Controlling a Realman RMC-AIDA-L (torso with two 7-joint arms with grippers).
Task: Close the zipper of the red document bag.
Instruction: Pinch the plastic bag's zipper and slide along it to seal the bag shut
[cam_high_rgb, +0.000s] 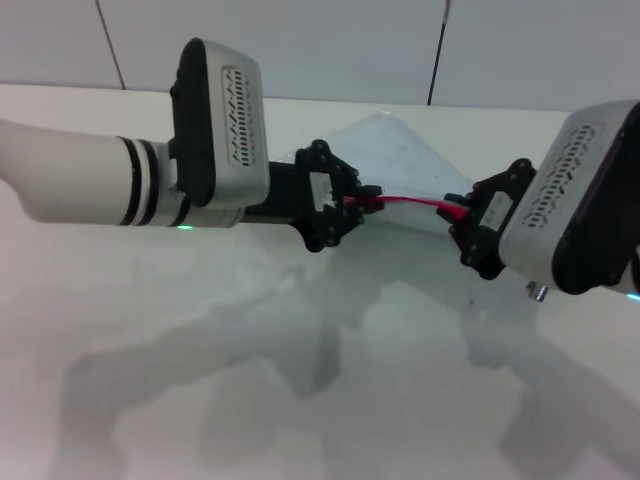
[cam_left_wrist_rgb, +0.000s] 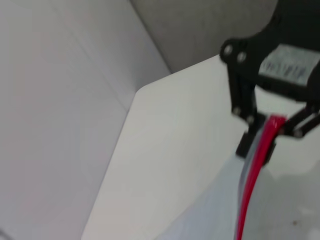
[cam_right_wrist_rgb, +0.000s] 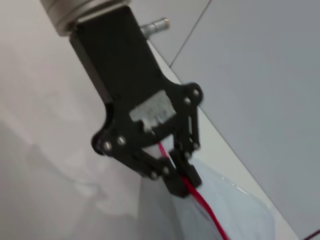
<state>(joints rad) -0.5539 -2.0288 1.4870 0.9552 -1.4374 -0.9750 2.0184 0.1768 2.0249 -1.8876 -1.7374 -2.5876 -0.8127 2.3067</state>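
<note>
The red document bag (cam_high_rgb: 397, 150) is a translucent pale pouch held up off the white table (cam_high_rgb: 300, 380), its zipper (cam_high_rgb: 410, 202) stretched as a thin red line along the near edge between my two grippers. My left gripper (cam_high_rgb: 368, 198) is shut on the zipper's left end. My right gripper (cam_high_rgb: 458, 212) is shut on its right end. The left wrist view shows the right gripper (cam_left_wrist_rgb: 272, 131) pinching the red zipper (cam_left_wrist_rgb: 250, 185) above the bag (cam_left_wrist_rgb: 210, 215). In the right wrist view the left gripper (cam_right_wrist_rgb: 175, 172) clamps the zipper (cam_right_wrist_rgb: 206, 211) at the bag's (cam_right_wrist_rgb: 240, 210) edge.
The white table spreads out in front of and below both arms, which cast shadows on it. A pale panelled wall (cam_high_rgb: 330, 45) stands behind the table's far edge.
</note>
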